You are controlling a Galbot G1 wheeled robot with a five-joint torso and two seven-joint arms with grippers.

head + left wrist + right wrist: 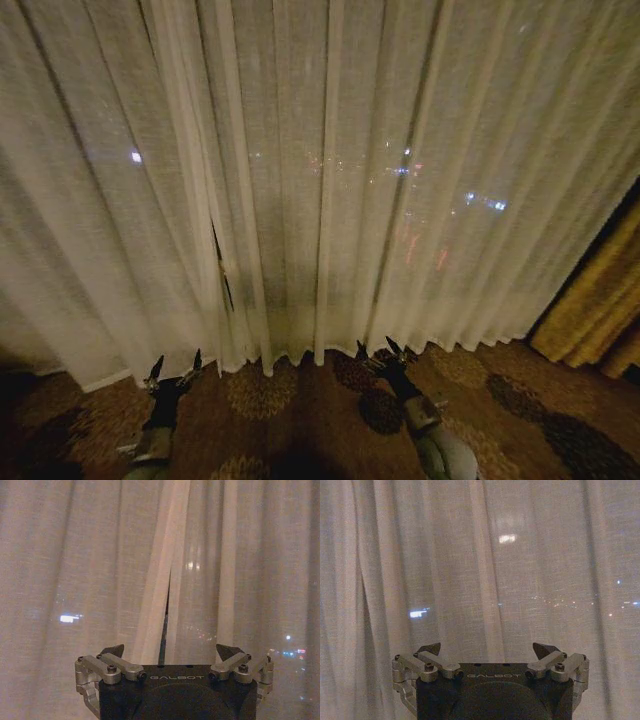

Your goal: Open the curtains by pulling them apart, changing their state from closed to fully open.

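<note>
Two sheer cream-white curtains hang closed across the window: the left panel (100,200) and the right panel (420,180) meet at a narrow dark slit (222,270). City lights glow through the fabric. My left gripper (175,370) is open, low near the hem, just left of the slit. In the left wrist view the slit (166,615) lies straight ahead of the open left gripper (170,652), with fabric not touched. My right gripper (381,352) is open near the right panel's hem. The right gripper (487,650) faces the pleated right panel (485,570) with nothing between its fingers.
A thick golden-yellow drape (600,300) hangs at the far right. Patterned brown carpet (300,410) with round motifs runs up to the curtain hems. A dark gap (615,215) shows between the sheer panel and the yellow drape.
</note>
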